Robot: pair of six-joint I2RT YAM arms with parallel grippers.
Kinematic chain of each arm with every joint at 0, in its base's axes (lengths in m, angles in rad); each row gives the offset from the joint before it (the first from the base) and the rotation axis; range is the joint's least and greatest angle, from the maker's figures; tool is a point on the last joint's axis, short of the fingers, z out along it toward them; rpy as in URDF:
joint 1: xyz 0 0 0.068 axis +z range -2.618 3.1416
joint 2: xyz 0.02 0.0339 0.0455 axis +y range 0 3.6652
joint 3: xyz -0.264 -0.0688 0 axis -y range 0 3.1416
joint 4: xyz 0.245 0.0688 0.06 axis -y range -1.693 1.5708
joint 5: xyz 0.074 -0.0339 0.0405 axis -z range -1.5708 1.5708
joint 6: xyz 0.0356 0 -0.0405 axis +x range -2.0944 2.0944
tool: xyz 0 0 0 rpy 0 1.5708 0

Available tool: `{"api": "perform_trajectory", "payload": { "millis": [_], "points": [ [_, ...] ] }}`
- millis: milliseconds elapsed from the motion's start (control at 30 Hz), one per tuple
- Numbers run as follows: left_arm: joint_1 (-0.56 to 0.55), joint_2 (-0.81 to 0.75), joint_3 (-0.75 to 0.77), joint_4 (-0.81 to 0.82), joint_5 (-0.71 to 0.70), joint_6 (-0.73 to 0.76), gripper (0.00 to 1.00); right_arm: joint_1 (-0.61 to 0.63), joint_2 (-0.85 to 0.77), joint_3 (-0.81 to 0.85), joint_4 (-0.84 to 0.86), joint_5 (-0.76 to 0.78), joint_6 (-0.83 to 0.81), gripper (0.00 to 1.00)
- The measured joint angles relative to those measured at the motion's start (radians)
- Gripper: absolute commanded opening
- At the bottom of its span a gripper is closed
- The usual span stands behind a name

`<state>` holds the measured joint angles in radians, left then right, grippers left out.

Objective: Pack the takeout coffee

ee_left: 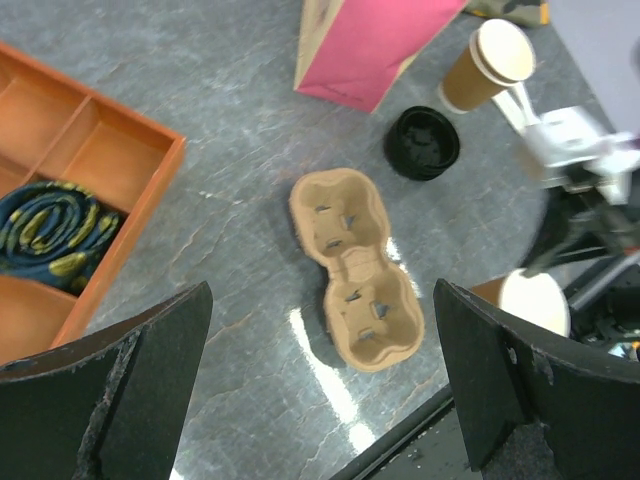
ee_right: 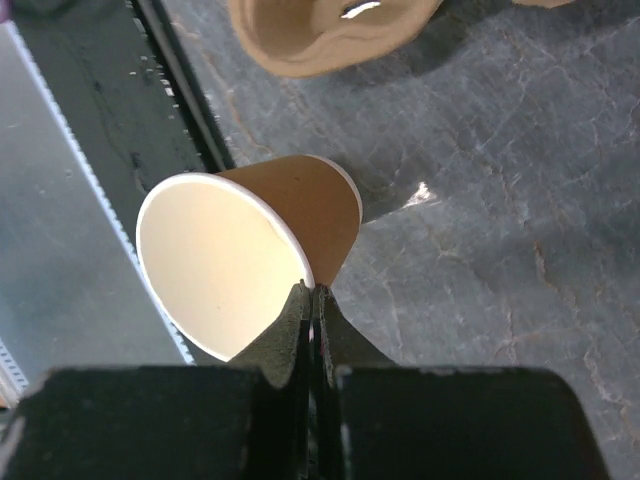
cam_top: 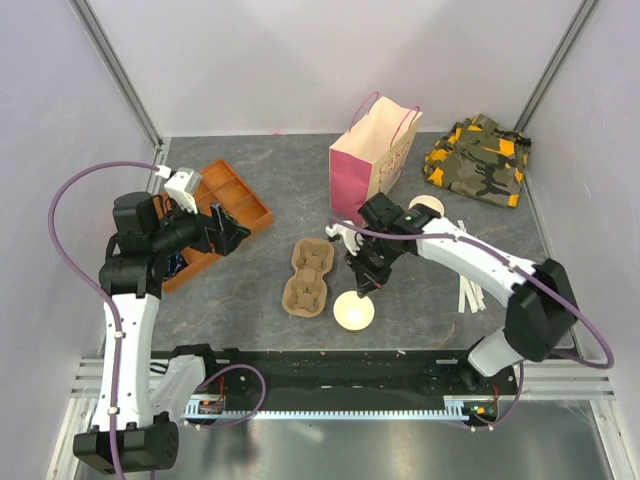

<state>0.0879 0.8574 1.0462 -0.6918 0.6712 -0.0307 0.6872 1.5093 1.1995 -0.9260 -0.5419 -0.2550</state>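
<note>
No cup with a black lid on it shows in any view. My right gripper (cam_top: 362,288) is shut on the white rim of a lidless tan paper cup (cam_top: 354,311), one finger inside and one outside (ee_right: 313,300). It holds the cup (ee_right: 250,250) tilted near the table's front edge, right of the cardboard two-cup carrier (cam_top: 309,276). A loose black lid (ee_left: 422,143) lies by the pink paper bag (cam_top: 372,160). A second lidless tan cup (ee_left: 490,65) stands behind it. My left gripper (ee_left: 320,380) is open and empty, high over the table's left side.
An orange divided tray (cam_top: 215,215) at the left holds a rolled blue-and-yellow cloth (ee_left: 50,230). A camouflage cloth (cam_top: 478,158) lies at the back right. White sticks (cam_top: 468,290) lie on the right. The black rail (ee_right: 170,80) runs along the front edge.
</note>
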Motion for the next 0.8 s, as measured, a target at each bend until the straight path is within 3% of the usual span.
{"api": "perform_trajectory", "payload": {
  "millis": [200, 367, 533, 633, 667, 800],
  "points": [
    [0.0, 0.004, -0.007, 0.014, 0.024, -0.006, 1.0, 0.027, 0.123, 0.069, 0.009, 0.091, -0.003, 0.06],
    [0.0, 0.005, -0.021, 0.015, 0.024, -0.008, 1.0, 0.035, 0.143, 0.11, 0.016, 0.145, -0.001, 0.13],
    [0.0, 0.026, -0.023, 0.019, 0.024, -0.043, 1.0, 0.049, 0.152, 0.116, 0.022, 0.169, -0.001, 0.12],
    [0.0, 0.029, -0.033, 0.027, 0.029, -0.059, 1.0, 0.05, 0.173, 0.126, 0.025, 0.179, -0.002, 0.24],
    [0.0, 0.029, -0.036, 0.028, 0.031, -0.061, 1.0, 0.05, 0.176, 0.126, 0.028, 0.18, -0.002, 0.36],
    [0.0, 0.028, -0.04, 0.031, 0.038, -0.068, 1.0, 0.05, 0.181, 0.129, 0.028, 0.181, -0.008, 0.52]
  ]
}}
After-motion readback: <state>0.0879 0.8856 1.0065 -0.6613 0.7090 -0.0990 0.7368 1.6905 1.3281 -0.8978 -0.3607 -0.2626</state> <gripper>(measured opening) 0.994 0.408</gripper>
